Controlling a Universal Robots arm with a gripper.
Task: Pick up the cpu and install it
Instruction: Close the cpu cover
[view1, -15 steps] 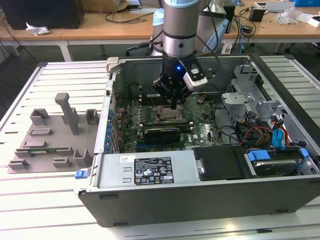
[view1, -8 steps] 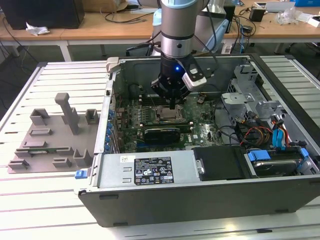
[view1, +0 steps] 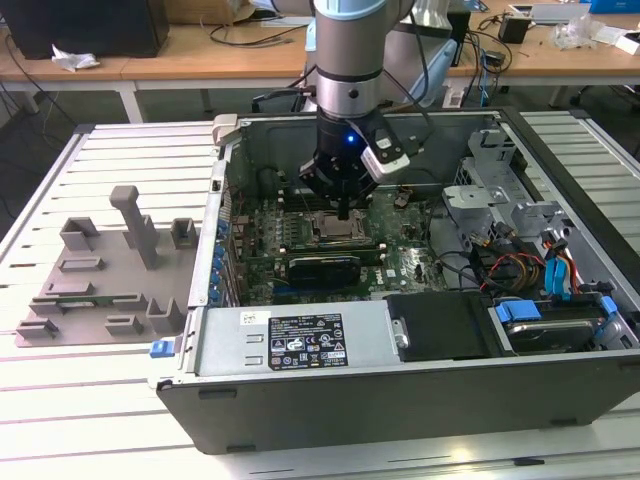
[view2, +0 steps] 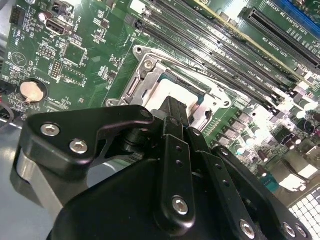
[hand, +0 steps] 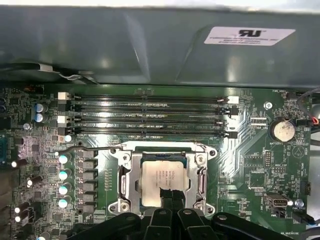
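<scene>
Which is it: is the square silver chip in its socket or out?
In. The chip lies flat inside the metal socket frame on the green board.

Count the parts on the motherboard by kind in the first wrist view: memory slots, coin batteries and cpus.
memory slots: 4
coin battery: 1
cpu: 1, lying in its socket
Total: 6
</scene>
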